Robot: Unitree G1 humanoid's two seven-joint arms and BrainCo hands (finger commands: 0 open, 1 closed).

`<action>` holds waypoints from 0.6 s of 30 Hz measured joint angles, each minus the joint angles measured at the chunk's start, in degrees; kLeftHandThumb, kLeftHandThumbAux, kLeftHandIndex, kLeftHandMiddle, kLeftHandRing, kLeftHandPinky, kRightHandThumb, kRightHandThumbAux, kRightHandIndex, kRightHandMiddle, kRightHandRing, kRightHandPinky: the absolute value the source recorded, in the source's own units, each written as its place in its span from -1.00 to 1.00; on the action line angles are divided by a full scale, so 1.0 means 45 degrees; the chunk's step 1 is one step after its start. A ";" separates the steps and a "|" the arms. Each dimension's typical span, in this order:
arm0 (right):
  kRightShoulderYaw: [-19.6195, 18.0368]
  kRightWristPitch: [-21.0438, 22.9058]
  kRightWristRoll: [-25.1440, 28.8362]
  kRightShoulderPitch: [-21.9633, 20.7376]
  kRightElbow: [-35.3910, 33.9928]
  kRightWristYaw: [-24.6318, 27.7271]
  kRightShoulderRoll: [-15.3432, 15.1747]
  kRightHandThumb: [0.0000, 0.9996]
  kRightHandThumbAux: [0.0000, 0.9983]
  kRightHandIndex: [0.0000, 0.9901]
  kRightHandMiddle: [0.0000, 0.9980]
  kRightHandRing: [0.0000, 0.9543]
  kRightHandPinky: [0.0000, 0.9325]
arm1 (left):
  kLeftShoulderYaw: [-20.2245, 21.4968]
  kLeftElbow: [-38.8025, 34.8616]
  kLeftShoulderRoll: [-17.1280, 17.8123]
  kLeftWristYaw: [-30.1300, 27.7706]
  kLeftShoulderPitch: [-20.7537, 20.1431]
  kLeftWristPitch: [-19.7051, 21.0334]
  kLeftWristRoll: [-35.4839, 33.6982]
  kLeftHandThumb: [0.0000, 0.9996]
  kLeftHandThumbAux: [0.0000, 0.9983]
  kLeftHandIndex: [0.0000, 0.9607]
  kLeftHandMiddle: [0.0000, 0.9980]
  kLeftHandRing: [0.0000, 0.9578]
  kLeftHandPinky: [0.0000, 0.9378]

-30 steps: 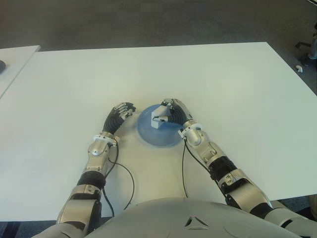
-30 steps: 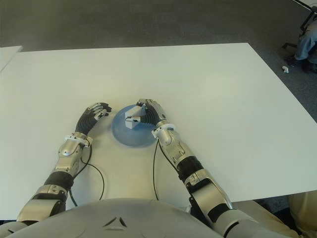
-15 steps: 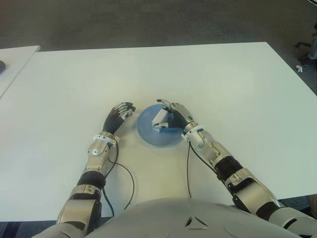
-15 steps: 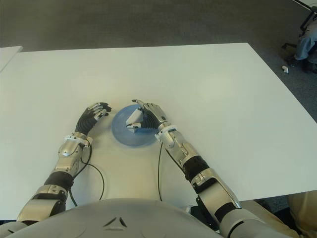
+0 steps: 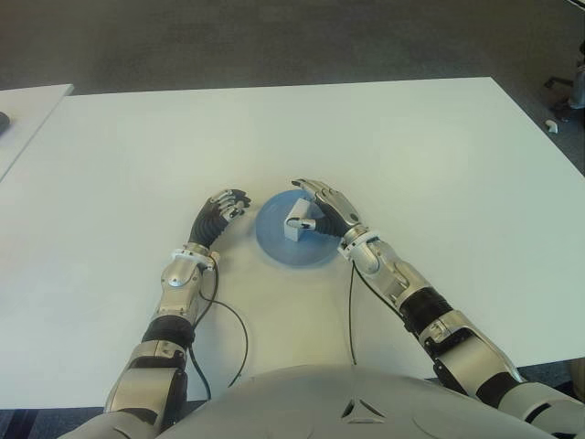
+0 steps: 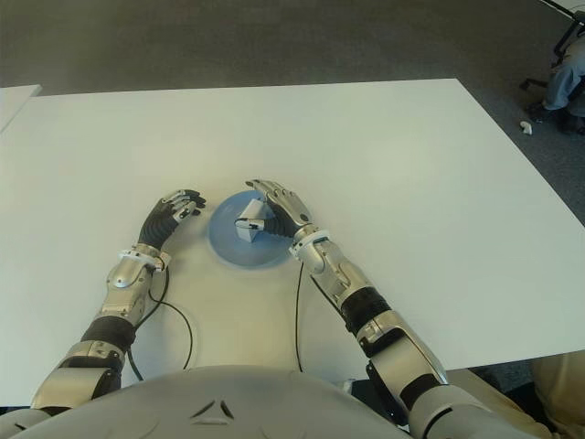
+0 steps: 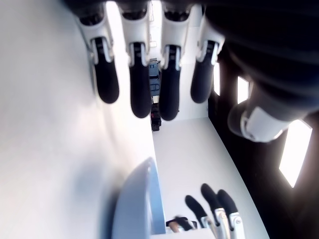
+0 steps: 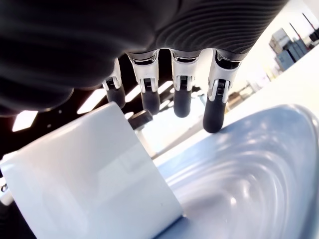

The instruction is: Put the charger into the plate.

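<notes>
The white block charger (image 5: 297,222) stands in the round blue plate (image 5: 274,251) at the middle of the white table (image 5: 411,146). My right hand (image 5: 320,203) is open just right of the charger, its fingers spread above the plate's far right part and holding nothing. In the right wrist view the charger (image 8: 84,174) sits on the plate (image 8: 249,174) with the fingers (image 8: 182,99) stretched out beyond it, apart from it. My left hand (image 5: 224,206) shows just left of the plate, open and holding nothing; its fingers (image 7: 139,94) are extended in the left wrist view.
Black cables (image 5: 239,343) run along both forearms near the table's front edge. A second white table (image 5: 27,110) stands at the far left. Dark carpet lies beyond the far edge, with a chair base (image 6: 567,55) at the far right.
My right hand has let go of the charger and spread its fingers, drawing slightly right. The charger now stands free in the plate. The left hand has not moved.
</notes>
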 measured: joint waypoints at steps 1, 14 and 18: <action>-0.0051 0.0000 0.0010 0.0020 -0.0116 -0.0021 -0.0029 -0.32 -0.81 -1.00 -1.00 -1.00 -1.00 | 0.0000 0.0006 0.0000 0.0000 -0.0006 0.0000 -0.0004 -0.82 0.08 -0.35 -0.26 -0.27 -0.32; -0.1487 -0.0276 0.1162 0.0374 -0.1427 0.0174 -0.0864 -0.43 -0.77 -1.00 -1.00 -1.00 -1.00 | -0.0002 0.0189 0.0009 -0.0014 -0.0122 0.0000 -0.0011 -0.87 0.09 -0.34 -0.27 -0.30 -0.34; -0.1817 -0.0330 0.1496 0.0499 -0.1704 0.0275 -0.1035 -0.45 -0.76 -1.00 -1.00 -1.00 -1.00 | -0.0001 0.0194 0.0015 -0.0014 -0.0126 0.0000 -0.0020 -0.85 0.08 -0.35 -0.28 -0.29 -0.32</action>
